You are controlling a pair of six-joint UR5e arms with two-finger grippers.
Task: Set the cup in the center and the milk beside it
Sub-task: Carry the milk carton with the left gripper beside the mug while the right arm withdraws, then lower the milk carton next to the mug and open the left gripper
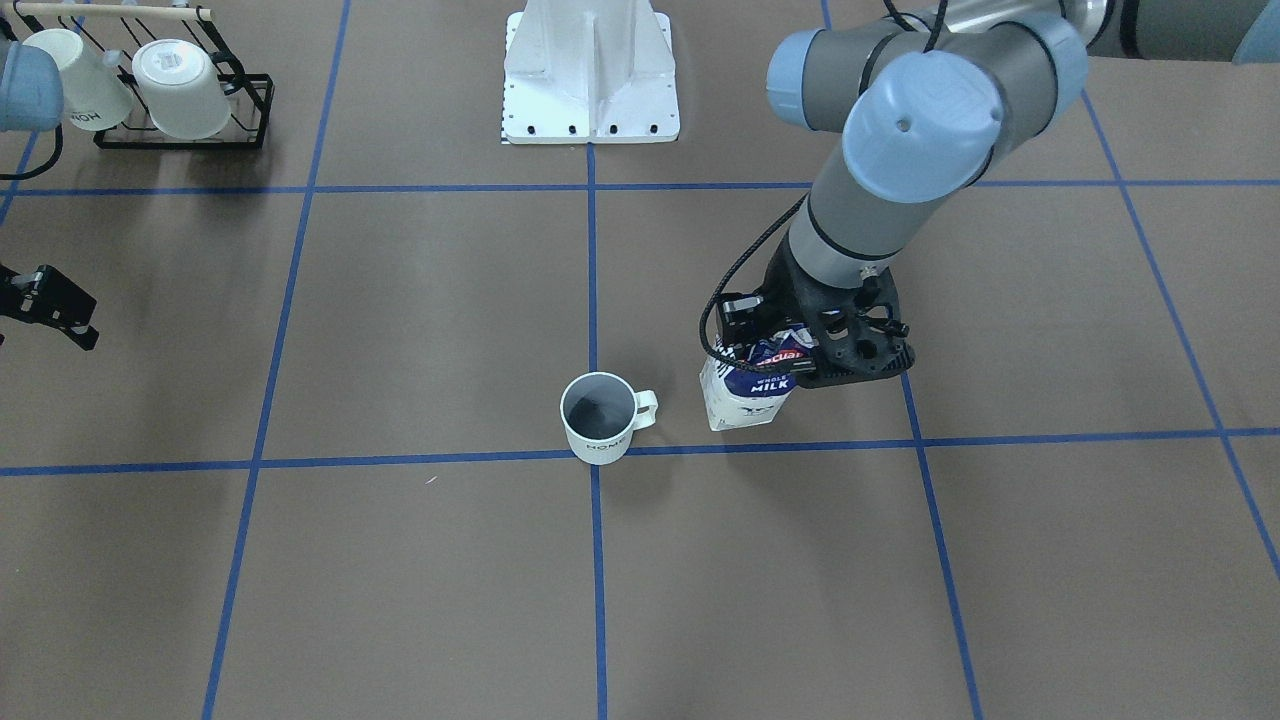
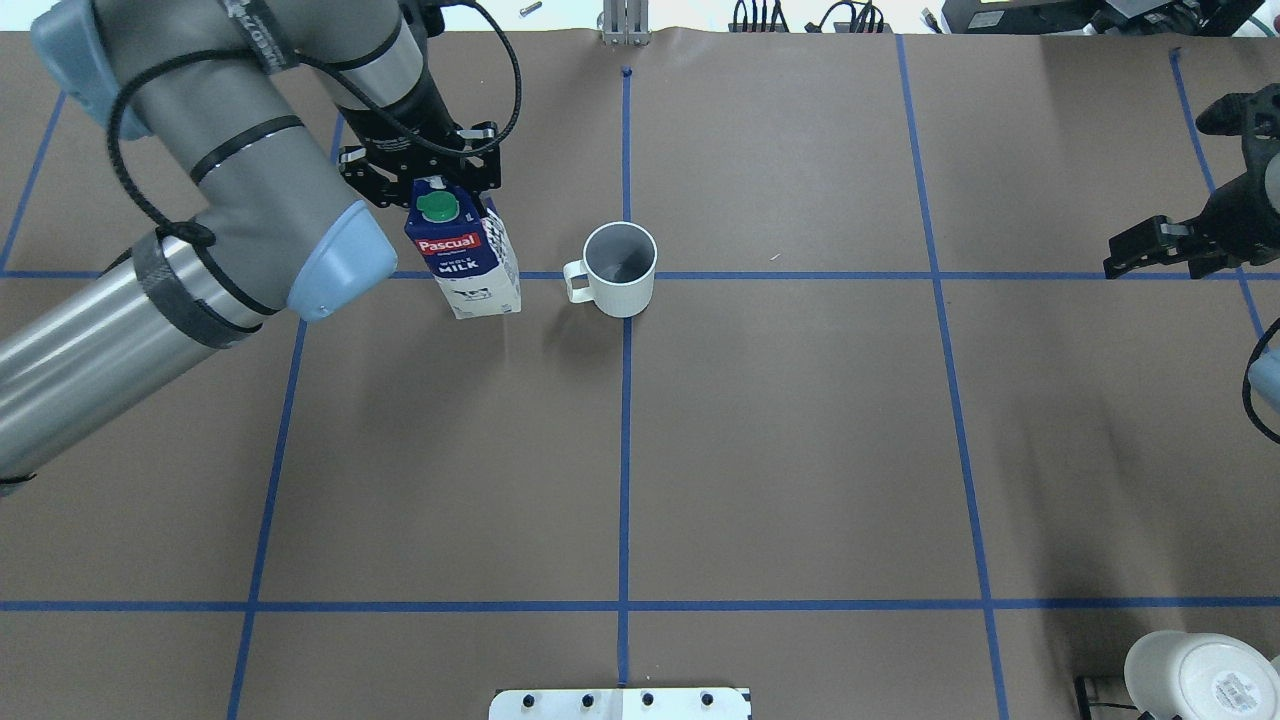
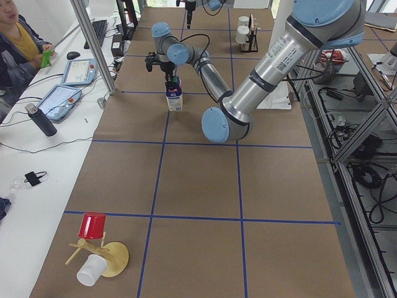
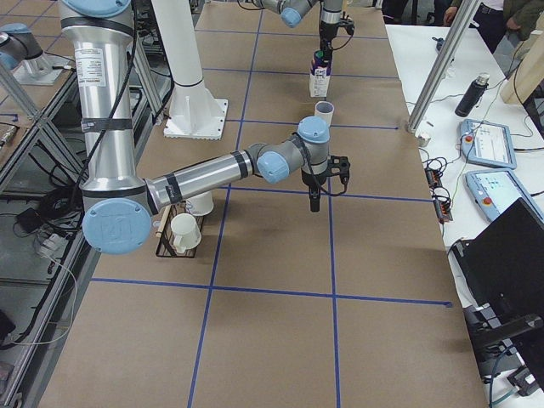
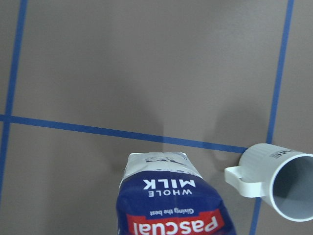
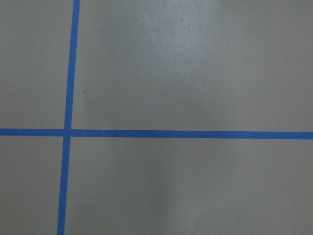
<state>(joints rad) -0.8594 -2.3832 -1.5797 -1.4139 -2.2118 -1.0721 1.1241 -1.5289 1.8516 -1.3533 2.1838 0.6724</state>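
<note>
Pinching milk [image 2: 470,272] top, left gripper [image 2: 440,190]; cup [image 2: 620,270] just beside; right gripper [image 2: 1150,245] fingers unclear; rack [image 1: 215,110] distant.

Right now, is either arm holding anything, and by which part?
The left tool grips the milk carton by its folded top, next to the green cap. The right tool holds nothing.

The left arm [image 2: 230,150] and right arm [image 4: 204,174] are silver-grey tubes with black seam rings and rounded pale-blue joint caps [image 1: 920,125]. A braided black cable [image 1: 745,265] loops along the left one to its black, hole-pierced left tool [image 2: 437,185]. The white pedestal [image 1: 590,75] has dark bolts along its edge.
</note>
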